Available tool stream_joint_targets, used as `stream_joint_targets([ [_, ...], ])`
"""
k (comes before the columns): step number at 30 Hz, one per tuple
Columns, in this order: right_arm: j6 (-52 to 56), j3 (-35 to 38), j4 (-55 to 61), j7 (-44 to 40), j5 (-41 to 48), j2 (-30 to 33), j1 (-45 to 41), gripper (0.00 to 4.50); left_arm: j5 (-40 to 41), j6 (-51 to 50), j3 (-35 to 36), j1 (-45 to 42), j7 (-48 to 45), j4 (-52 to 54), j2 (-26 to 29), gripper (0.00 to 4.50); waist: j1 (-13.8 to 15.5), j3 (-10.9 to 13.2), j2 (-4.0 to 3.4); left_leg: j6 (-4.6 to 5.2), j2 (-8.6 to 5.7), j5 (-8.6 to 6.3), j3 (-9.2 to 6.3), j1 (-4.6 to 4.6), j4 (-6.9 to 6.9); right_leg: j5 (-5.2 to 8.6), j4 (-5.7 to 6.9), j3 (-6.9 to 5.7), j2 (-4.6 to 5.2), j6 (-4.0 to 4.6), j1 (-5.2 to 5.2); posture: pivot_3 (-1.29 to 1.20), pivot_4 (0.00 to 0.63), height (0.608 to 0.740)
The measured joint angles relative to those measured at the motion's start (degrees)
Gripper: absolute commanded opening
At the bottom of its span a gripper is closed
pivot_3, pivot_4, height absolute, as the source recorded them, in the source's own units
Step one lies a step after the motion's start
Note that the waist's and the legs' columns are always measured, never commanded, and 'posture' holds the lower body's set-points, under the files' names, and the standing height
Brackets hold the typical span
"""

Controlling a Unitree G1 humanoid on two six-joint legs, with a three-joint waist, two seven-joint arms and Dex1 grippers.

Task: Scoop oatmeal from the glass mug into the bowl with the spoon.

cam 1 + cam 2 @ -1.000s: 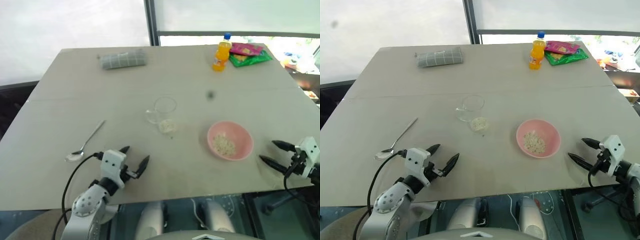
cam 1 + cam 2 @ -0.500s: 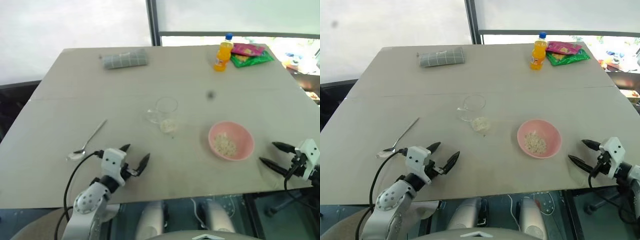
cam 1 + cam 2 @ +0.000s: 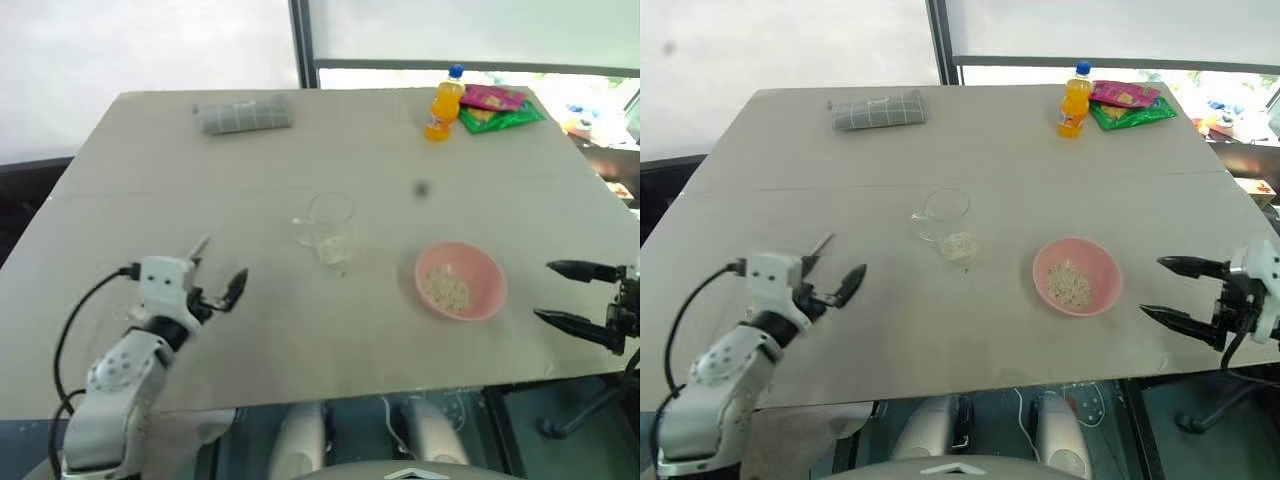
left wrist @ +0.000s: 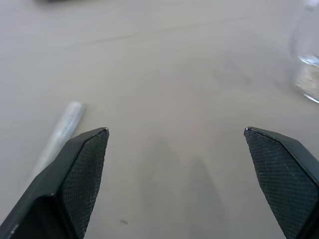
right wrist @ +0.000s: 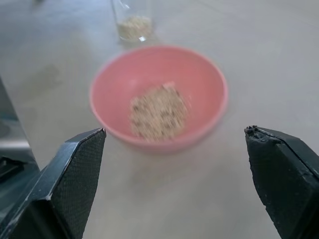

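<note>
Our left end effector [image 3: 212, 291] has swung out over the spoon [image 4: 60, 133] on the desk [image 3: 400, 150], jaws spread and empty; right end effector [image 3: 1180, 290] has lifted, released, near the bowl [image 3: 460, 281]. Pickup comes next.

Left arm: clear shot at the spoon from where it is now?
Probably yes. The left gripper is open and sits right over the spoon, whose handle lies just beside one finger. Nothing else lies around it on the table.
</note>
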State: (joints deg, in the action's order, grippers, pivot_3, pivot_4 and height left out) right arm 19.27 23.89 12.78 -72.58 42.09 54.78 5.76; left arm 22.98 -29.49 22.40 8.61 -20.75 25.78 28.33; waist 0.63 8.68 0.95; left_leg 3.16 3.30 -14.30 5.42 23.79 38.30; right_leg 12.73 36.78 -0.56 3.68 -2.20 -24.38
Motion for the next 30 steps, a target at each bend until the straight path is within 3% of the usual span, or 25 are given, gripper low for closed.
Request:
stream_joint_targets([
  [3, 3.6, -3.5, 6.8, 0.9, 3.3, -0.8, -3.2, 4.50, 0.5, -2.8, 3.0, -1.2, 0.0, -1.8, 3.4, 4.48, 0.1, 0.1, 0.13, -0.01, -0.01, -0.01, -0.05, 0.04, -0.04, 0.00, -0.03, -0.06, 0.00, 0.02, 0.00, 0.00, 0.150, 0.740],
  [10, 7.6, -9.8, 15.9, 3.2, 6.6, -3.9, -5.5, 4.50, -0.6, -6.7, 4.1, -0.5, -0.1, -4.8, 5.2, 4.48, 0.2, 0.2, 0.39, 0.02, -0.09, -0.02, -0.02, 0.14, -0.04, -0.01, -0.14, -0.10, 0.22, 0.03, 0.01, 0.00, 0.150, 0.740],
  [26, 7.3, -9.6, 16.4, 6.4, 5.6, -5.9, -5.6, 4.50, -0.9, -9.4, 1.9, -5.0, -5.6, -14.8, 11.0, 4.48, 0.1, 0.3, 0.45, 0.01, -0.02, -0.02, -0.12, 0.08, -0.02, -0.03, -0.04, -0.17, 0.40, 0.06, 0.01, 0.00, 0.150, 0.740],
  [27, 7.0, -9.6, 16.3, 6.6, 5.3, -6.1, -5.2, 4.50, -0.9, -9.1, 1.9, -5.0, -6.0, -15.5, 11.5, 4.09, 0.0, 0.2, 0.41, 0.01, -0.01, -0.03, -0.09, 0.05, -0.02, -0.03, -0.03, -0.14, 0.41, 0.06, 0.01, 0.00, 0.150, 0.740],
  [29, 6.8, -9.6, 16.2, 6.8, 5.2, -6.5, -4.9, 4.50, -0.8, -9.2, 1.9, -4.9, -6.6, -15.9, 11.9, 3.73, -0.1, 0.2, 0.41, 0.01, -0.01, -0.03, -0.10, 0.05, -0.03, -0.03, -0.02, -0.14, 0.41, 0.06, 0.01, 0.00, 0.150, 0.740],
  [30, 6.8, -9.5, 16.0, 6.9, 5.2, -6.5, -4.8, 4.50, -0.5, -9.7, 1.9, -4.6, -7.1, -16.2, 12.5, 3.15, -0.1, 0.2, 0.40, 0.01, 0.00, -0.03, -0.09, 0.04, -0.03, -0.03, -0.01, -0.13, 0.42, 0.06, 0.00, 0.00, 0.150, 0.740],
])
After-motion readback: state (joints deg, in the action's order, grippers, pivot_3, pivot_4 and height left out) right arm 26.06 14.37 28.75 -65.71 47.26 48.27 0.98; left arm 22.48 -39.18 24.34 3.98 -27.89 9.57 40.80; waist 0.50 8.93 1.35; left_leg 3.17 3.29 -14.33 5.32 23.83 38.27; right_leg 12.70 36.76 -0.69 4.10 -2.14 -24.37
